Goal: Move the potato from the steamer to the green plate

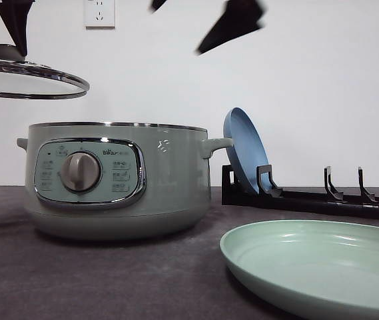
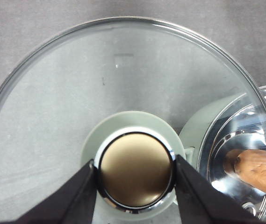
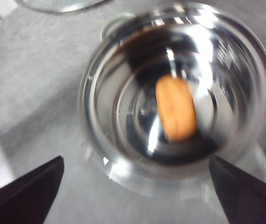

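Observation:
The sage-green steamer (image 1: 116, 180) stands uncovered on the left of the table. The orange-brown potato (image 3: 176, 108) lies on the shiny bottom inside the steamer (image 3: 123, 93), and it also shows through the glass as potato (image 2: 256, 168). High above the pot, my right gripper (image 3: 136, 158) hangs open with nothing between its fingers; in the front view the right gripper (image 1: 232, 23) is near the top edge. My left gripper (image 2: 134, 161) is shut on the knob of the glass lid (image 2: 100, 79), holding the lid (image 1: 29, 77) up to the pot's left. The green plate (image 1: 322, 263) lies at the front right.
A black dish rack (image 1: 309, 197) stands behind the green plate, with a blue plate (image 1: 246, 150) upright in its left slot. Dark grey tabletop (image 1: 109, 280) stretches in front of the pot. A white wall closes off the back.

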`<action>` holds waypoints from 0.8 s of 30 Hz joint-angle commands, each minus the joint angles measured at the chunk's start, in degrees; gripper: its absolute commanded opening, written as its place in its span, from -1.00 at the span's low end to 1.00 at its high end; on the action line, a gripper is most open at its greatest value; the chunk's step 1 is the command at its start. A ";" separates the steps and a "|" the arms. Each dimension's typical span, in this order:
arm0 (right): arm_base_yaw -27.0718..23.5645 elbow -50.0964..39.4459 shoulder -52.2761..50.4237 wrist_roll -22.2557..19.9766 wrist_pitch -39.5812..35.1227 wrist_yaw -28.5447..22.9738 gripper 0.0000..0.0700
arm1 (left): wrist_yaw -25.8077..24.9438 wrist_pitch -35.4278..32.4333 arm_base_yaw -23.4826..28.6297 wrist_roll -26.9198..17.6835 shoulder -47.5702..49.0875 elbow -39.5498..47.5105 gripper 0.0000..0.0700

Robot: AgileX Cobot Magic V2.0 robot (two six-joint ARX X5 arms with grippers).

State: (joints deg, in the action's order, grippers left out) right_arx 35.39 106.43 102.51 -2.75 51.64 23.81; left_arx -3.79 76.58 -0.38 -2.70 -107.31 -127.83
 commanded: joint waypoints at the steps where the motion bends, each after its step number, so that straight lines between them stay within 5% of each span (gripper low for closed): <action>1: 1.16 4.82 5.03 -3.36 -0.15 -0.52 0.80 | -0.22 -1.44 0.11 -0.70 0.13 -2.69 -0.99; 12: 5.71 13.54 20.17 -12.38 -4.27 -8.79 0.79 | -0.22 -1.32 0.11 -0.70 0.13 -2.69 -0.99; 24: 5.96 13.54 27.06 -15.55 -5.84 -13.85 0.79 | -0.22 -0.94 0.11 -0.70 0.13 -2.67 -0.99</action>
State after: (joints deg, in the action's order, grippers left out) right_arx 41.08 118.26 128.05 -17.06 46.50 10.26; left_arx -3.79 76.97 -0.38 -2.72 -107.31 -127.83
